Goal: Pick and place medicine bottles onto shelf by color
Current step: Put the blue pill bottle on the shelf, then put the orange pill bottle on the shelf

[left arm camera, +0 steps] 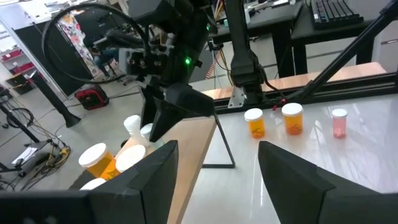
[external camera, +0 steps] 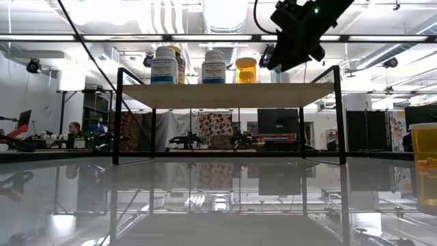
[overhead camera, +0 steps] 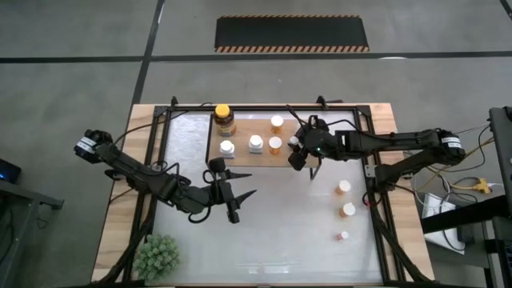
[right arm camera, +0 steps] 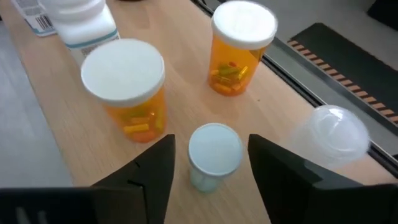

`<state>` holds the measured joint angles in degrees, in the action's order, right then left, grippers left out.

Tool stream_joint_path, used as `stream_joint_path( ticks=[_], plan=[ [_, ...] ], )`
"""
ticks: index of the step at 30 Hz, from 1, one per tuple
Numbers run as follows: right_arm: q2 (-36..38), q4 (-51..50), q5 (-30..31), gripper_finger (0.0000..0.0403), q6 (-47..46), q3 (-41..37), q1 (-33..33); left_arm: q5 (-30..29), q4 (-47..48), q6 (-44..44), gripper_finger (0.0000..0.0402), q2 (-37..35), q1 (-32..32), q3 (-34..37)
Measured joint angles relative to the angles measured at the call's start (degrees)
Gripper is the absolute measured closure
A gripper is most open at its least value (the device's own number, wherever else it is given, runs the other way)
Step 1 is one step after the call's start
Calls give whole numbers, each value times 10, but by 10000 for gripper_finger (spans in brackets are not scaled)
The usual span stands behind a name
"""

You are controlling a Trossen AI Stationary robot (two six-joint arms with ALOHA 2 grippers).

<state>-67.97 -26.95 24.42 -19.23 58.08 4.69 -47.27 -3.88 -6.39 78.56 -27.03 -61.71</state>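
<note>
High view: three bottles (overhead camera: 345, 186) off-shelf (overhead camera: 240, 152).

A: Look at your two arms from above: what do you see?

B: Both are dark, slender, jointed links. Each carries a white band with dark markings near its outer end, and thin black cables run alongside the links.

A: And your left gripper (overhead camera: 233, 194)?

B: Two long, black, tapering fingers (left arm camera: 297, 180), flat-faced and matte.

A: Your right gripper (right arm camera: 208, 163)?

B: The same dark wedge-shaped fingers (right arm camera: 152, 168). Its blocky black wrist housing shows a small green light, with looped black cables beside it.
</note>
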Motion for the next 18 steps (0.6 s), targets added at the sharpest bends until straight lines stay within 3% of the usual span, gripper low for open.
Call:
stream_joint_path(
  ticks=[9,18],
  plan=[
    [0,-128,-36,192,-5,98,-16,17,-10,81,196,5,-2,32],
    [0,-354,-57,204,-100,210,-103,53,-16,150,196,17,-13,49]
  ],
)
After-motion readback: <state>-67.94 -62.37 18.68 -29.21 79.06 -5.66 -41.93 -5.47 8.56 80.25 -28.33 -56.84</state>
